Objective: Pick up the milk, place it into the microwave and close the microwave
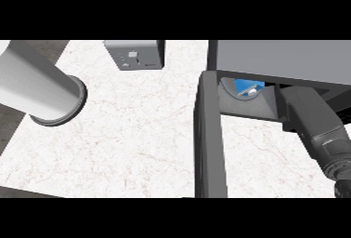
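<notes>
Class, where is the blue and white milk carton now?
Head view, upper right: the blue and white milk carton sits inside the grey microwave, between its open dark door and the right forearm.

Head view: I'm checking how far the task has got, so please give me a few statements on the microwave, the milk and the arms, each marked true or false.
1. The microwave door stands open. True.
2. The milk stands on the counter, outside the microwave. False: the blue and white carton shows inside the microwave's opening.
3. The right forearm runs from the view's lower right up to the microwave's opening. True.
4. The left forearm lies across the microwave door. False: it is at the view's left, apart from the door, with bare counter between them.
</notes>
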Robot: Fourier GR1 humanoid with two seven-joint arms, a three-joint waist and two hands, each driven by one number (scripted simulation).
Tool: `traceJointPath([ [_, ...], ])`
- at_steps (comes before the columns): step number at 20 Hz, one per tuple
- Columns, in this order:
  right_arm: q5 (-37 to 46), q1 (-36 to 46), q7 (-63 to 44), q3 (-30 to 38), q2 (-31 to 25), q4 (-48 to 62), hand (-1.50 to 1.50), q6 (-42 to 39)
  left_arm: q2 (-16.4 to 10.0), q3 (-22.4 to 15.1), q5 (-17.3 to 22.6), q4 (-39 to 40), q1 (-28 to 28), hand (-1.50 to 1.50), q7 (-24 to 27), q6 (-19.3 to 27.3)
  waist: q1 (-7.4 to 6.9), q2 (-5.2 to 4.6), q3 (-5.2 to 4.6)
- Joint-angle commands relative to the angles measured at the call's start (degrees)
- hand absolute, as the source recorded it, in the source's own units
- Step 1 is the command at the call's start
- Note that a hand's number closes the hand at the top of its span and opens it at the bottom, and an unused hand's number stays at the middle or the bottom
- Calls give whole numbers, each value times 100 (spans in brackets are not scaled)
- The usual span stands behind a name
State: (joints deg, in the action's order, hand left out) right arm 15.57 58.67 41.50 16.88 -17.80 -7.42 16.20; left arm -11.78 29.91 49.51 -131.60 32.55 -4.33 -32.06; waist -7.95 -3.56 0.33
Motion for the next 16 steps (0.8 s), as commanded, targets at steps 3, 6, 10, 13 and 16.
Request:
traceJointPath([
  [3, 12, 169, -265, 53, -289, 131, 150, 151, -131, -22, -2, 36, -187, -150, -67, 41, -82, -97, 11],
  [6, -4, 147, -232, 90, -336, 130, 150, 328, -151, -4, 17, -3, -193, -150, -55, 3, -208, -136, 19],
  [10, -18, 265, -350, 119, -377, 135, 150, 362, -216, -59, 39, 128, -343, -150, -90, 34, -220, -171, 14],
  [13, -8, 173, -275, 121, -454, 114, 150, 395, -278, 64, -34, 213, -460, -150, -51, 82, -207, -186, 17],
  [16, -14, 234, -367, 130, -497, 124, 150, 328, -237, -65, -55, 126, -429, -150, -85, 20, -311, -198, 19],
])
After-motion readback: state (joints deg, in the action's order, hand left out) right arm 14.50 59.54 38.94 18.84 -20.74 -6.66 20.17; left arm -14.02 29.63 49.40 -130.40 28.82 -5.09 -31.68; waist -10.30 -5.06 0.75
